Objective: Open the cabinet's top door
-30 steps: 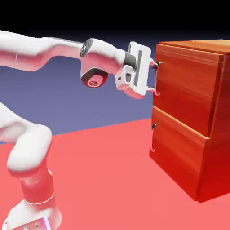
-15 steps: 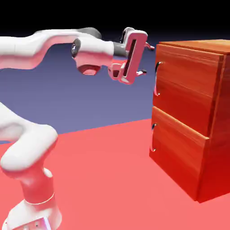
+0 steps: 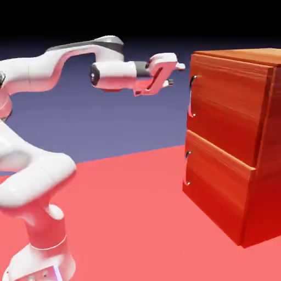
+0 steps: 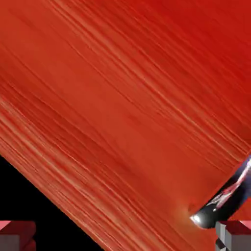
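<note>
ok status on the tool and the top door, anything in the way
Tool open, empty, short of the cabinet. Top door shut, its handle not gripped. Nothing between tool and handle.

Sharp, evenly lit render under a black upper band; a bright glint marks the silver handle [image 4: 223, 198].

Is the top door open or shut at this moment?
Shut: the top door sits flush with the cabinet front, and the tool is clear of its handle.

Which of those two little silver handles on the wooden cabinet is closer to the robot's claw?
The upper curved silver handle, on the top door. The white tool hovers level with it; the lower handle sits far below.
</note>
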